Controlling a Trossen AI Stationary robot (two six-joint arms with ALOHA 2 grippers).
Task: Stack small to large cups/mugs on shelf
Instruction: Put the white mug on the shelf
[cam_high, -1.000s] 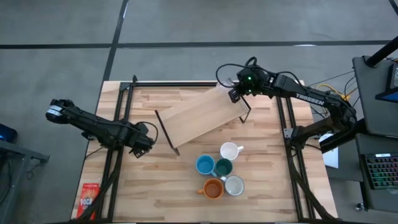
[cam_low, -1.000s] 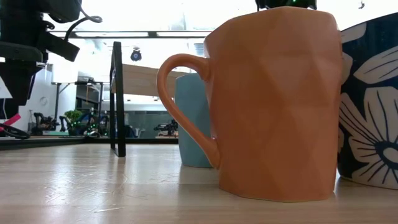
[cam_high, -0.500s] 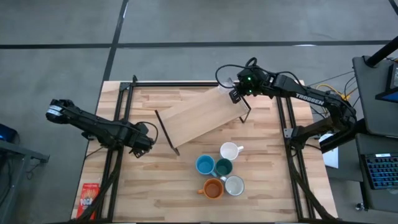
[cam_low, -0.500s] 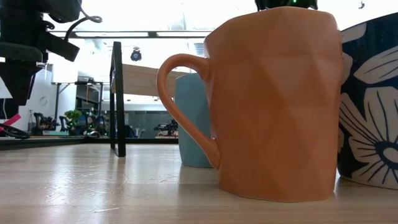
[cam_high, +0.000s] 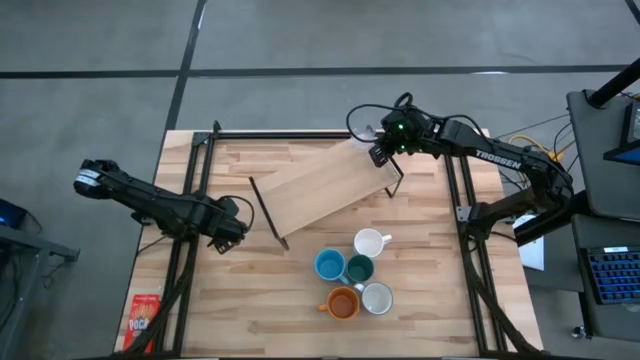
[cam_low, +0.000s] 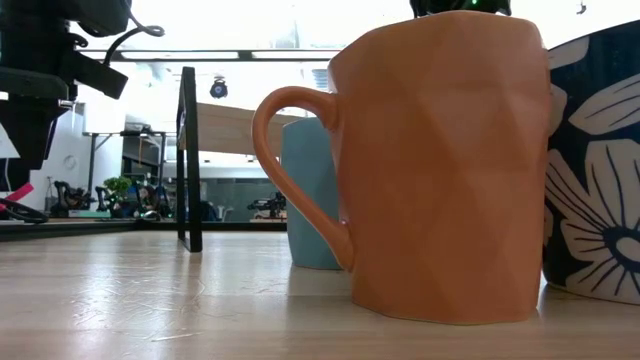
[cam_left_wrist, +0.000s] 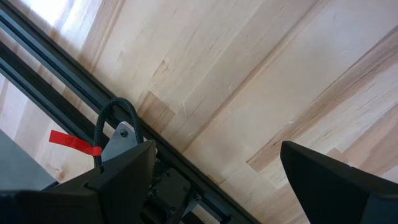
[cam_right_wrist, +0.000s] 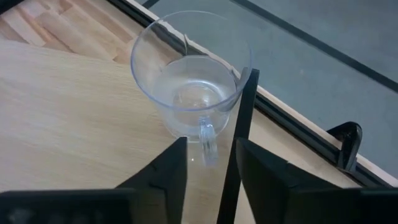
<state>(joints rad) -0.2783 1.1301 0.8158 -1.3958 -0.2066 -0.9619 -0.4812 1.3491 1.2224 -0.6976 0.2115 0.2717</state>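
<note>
Five mugs cluster on the table's near right: white (cam_high: 370, 242), light blue (cam_high: 329, 265), dark teal (cam_high: 359, 268), orange (cam_high: 343, 302) and pale grey-white (cam_high: 377, 298). The shelf (cam_high: 330, 190) stands slantwise mid-table on black wire legs. A clear glass mug (cam_right_wrist: 189, 81) stands at its far right end. My right gripper (cam_right_wrist: 211, 146) is open there, a finger on either side of the glass's handle (cam_right_wrist: 208, 140), with gaps showing. My left gripper (cam_left_wrist: 217, 186) hangs open over bare tabletop at the left (cam_high: 225, 235).
One black wire leg of the shelf (cam_right_wrist: 239, 130) runs up between my right fingers, beside the glass. Black frame rails (cam_high: 190, 200) line the table's left, right and far edges. A red packet (cam_high: 145, 318) lies at the near left corner. The orange mug (cam_low: 440, 170) fills the low view.
</note>
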